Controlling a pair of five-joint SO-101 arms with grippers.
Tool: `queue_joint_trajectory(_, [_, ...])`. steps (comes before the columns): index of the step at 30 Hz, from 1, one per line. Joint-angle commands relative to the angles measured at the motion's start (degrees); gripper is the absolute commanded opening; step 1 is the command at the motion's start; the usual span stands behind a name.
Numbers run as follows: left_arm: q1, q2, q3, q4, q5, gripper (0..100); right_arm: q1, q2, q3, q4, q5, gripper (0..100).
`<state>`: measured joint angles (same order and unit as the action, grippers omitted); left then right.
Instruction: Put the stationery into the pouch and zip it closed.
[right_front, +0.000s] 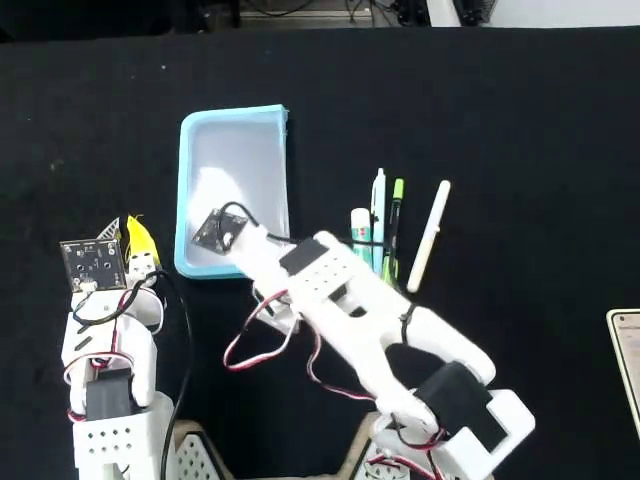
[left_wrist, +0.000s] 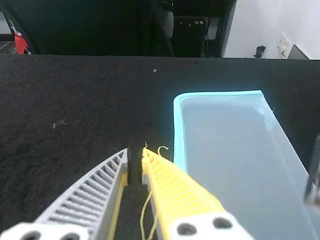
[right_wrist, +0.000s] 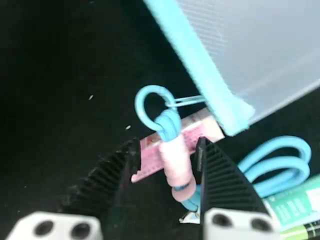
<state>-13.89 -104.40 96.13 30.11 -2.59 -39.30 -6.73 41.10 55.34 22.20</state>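
Translucent pouch (right_front: 233, 180), light-blue edging

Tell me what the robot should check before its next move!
1. Pouch lying flat: ok.
2. Pens inside the pouch: not ok, they lie outside, beside it.
3. Right gripper lined up on the pink tag at the pouch's corner: ok, one finger on each side, not closed on it.
4. Left gripper steadying the pouch: not ok, it is shut and apart from the pouch.
5. Pouch unzipped for loading: cannot tell.
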Motion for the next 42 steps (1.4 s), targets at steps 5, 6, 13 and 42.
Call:
queue_joint_trajectory(5, [0.0, -0.4, 1.2, 0.3, 0.1, 6, 1.1, -2.9, 5.2, -13.4, 0.0, 16.5])
queue_joint_trajectory(6, [0.0, -0.4, 1.2, 0.3, 0.1, 6, 2.2, -3.0, 5.6, -13.5, 0.0, 15.5])
queue_joint_trajectory(13, [0.0, -0.4, 1.2, 0.3, 0.1, 6, 10.5, -7.2, 5.1, -7.4, -0.1, 0.9])
queue_joint_trajectory(42, [0.0, -0.4, 1.2, 0.3, 0.1, 6, 27.2, -24.0, 17.6, 5.2, 6.7, 16.8])
